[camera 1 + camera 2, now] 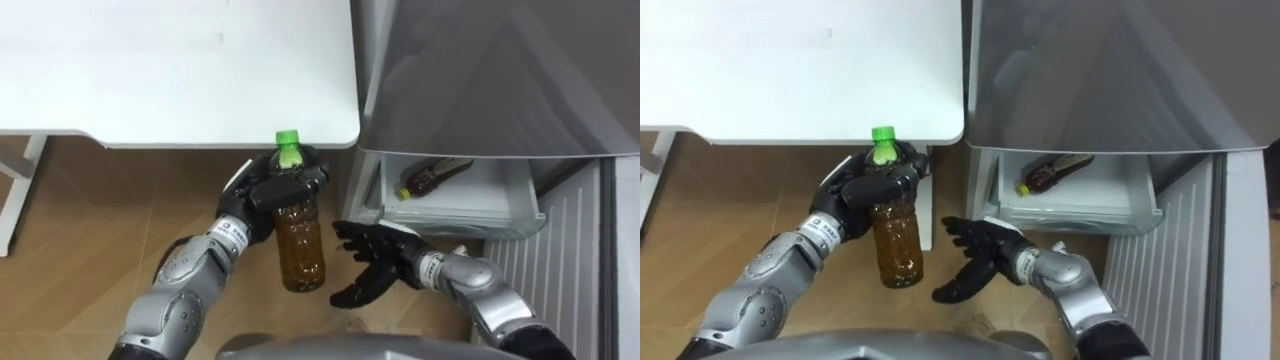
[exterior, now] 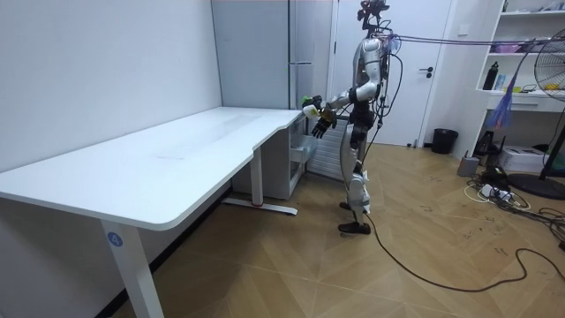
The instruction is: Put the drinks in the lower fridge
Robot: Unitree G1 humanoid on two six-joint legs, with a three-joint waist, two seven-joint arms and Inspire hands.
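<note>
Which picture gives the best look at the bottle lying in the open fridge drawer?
The left eye view: the bottle lies whole in the drawer, yellow cap toward the robot's left. The right eye view shows much the same. In the room view it is too small.

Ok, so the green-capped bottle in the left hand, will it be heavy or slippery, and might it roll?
Probably fairly heavy: the bottle looks mostly full of brown liquid. It may swing or slip, since the left hand has its fingers only round the top. Being round, it would likely roll if laid down.
</note>
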